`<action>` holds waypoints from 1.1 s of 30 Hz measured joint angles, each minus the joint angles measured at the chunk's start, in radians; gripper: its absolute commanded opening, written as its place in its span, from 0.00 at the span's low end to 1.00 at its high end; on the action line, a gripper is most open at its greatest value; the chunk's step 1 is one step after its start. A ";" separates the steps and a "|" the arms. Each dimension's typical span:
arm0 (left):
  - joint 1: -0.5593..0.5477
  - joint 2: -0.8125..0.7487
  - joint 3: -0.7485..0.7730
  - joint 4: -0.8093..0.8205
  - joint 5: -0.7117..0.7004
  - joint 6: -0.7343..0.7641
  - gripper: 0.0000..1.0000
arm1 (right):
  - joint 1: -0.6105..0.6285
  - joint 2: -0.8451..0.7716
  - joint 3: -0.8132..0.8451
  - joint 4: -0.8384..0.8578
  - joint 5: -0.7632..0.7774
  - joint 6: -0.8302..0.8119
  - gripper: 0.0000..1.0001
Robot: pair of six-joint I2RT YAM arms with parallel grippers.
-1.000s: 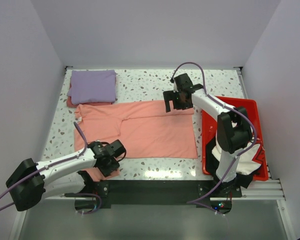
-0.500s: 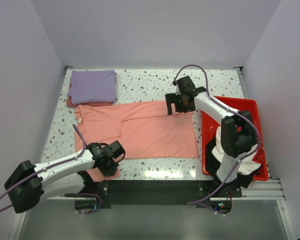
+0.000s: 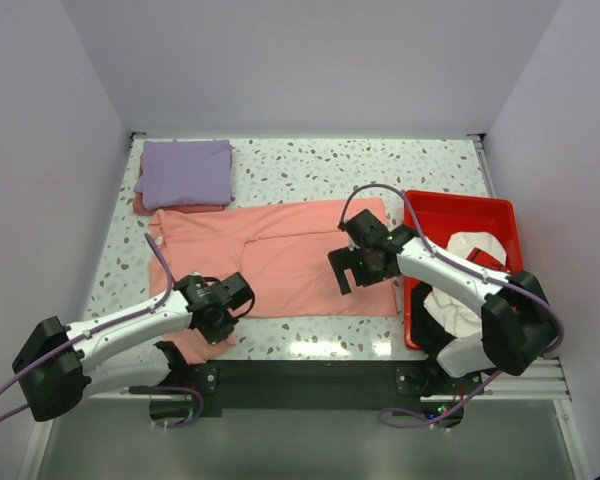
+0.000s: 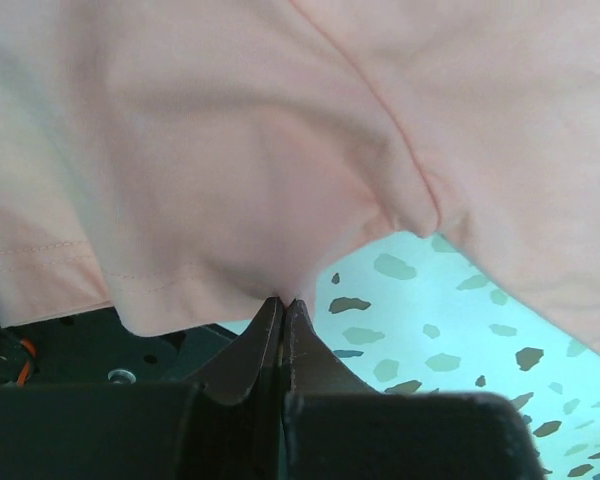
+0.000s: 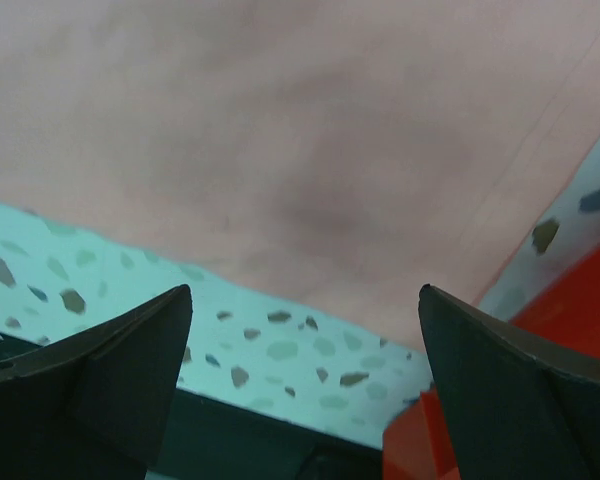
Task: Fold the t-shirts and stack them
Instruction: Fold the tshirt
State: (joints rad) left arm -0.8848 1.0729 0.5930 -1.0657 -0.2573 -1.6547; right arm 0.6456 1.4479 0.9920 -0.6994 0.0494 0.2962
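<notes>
T-shirts: one salmon-pink [image 3: 300, 255] spread flat, one lavender [image 3: 185, 172] folded, one red tray [image 3: 460, 198].

Left arm [image 3: 120, 328] low, jaws pinched shut; right arm [image 3: 450, 275] bent, jaws wide

Place: robot lab test cell.
Walls: plain white panels [image 3: 310, 70] closing in the speckled table [image 3: 300, 165].
Mounting: metal rails [image 3: 540, 378] at the table's near edge.
</notes>
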 measured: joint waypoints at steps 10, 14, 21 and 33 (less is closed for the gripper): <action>0.001 -0.006 0.028 -0.025 -0.052 0.016 0.00 | 0.029 -0.054 -0.156 -0.102 0.011 0.090 0.93; 0.006 -0.022 0.028 -0.035 -0.064 0.020 0.00 | 0.029 -0.032 -0.158 -0.101 0.017 0.089 0.86; 0.008 -0.059 0.028 -0.054 -0.085 0.018 0.00 | 0.029 -0.005 -0.183 -0.089 0.001 0.074 0.79; 0.014 -0.042 0.028 -0.059 -0.119 0.017 0.00 | 0.029 0.053 -0.200 -0.061 -0.013 0.064 0.55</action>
State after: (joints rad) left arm -0.8703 1.0309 0.6212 -1.1244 -0.3763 -1.6375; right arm 0.6750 1.5009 0.7925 -0.7605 0.0364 0.3599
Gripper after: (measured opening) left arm 0.021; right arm 0.641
